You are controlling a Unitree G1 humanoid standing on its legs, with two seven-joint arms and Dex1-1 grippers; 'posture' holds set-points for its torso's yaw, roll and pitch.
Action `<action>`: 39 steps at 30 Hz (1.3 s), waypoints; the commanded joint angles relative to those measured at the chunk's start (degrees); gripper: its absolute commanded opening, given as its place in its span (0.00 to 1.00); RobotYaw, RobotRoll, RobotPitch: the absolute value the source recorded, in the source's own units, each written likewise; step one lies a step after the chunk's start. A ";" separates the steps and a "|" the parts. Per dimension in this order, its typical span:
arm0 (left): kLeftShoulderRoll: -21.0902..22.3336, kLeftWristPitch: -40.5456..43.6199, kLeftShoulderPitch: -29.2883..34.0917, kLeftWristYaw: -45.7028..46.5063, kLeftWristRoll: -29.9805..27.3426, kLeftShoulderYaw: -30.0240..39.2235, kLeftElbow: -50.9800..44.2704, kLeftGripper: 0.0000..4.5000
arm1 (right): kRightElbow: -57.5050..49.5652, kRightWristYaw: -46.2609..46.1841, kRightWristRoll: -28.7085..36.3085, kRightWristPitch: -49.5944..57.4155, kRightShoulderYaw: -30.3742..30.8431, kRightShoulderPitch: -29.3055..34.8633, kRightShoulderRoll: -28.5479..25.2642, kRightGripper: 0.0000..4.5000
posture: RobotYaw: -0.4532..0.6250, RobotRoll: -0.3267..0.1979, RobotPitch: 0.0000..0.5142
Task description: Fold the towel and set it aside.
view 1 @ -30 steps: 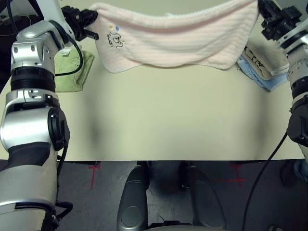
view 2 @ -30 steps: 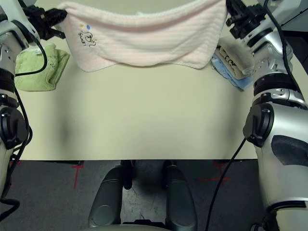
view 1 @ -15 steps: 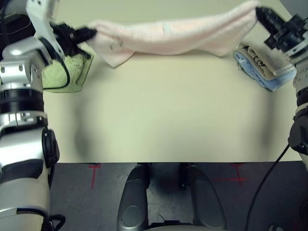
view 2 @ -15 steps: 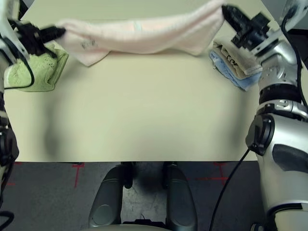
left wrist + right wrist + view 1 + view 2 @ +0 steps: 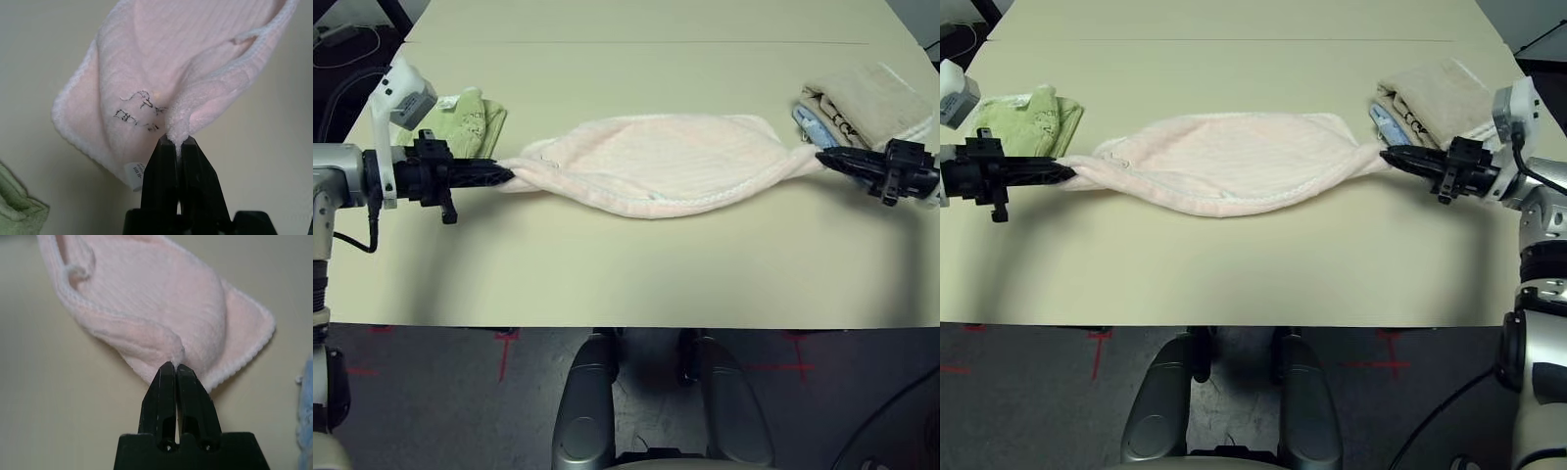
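Pinching the pink towel's (image 5: 656,166) left end in my left gripper (image 5: 512,174), towel sagging between grippers over the table (image 5: 636,269), right end pinched in my right gripper (image 5: 819,157); green towel (image 5: 468,122) far left, beige and blue towels (image 5: 871,103) far right.

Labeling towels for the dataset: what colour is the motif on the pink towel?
Black or very dark motif, clearest in left wrist view.

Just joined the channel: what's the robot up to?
The robot is folding the pink towel. Its left claw and right claw are each shut on one end, holding it stretched sideways over the table. It isn't set aside yet. A green towel sits near the left claw.
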 commanded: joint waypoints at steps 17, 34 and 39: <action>3.33 0.87 7.30 -5.21 -3.09 -0.34 -1.39 0.00 | -10.36 1.48 5.53 7.21 5.66 8.06 -5.44 0.00 | 0.47 0.62 0.58; -4.71 -4.10 -8.08 5.22 1.45 -1.60 12.08 0.00 | -2.30 -13.98 2.96 7.30 0.20 -0.51 0.17 0.00 | 0.48 0.62 0.57; -6.45 -8.61 -10.15 10.49 5.44 -1.99 16.74 0.00 | -1.71 -18.73 1.22 6.28 0.30 -0.77 1.89 0.00 | 0.48 0.62 0.57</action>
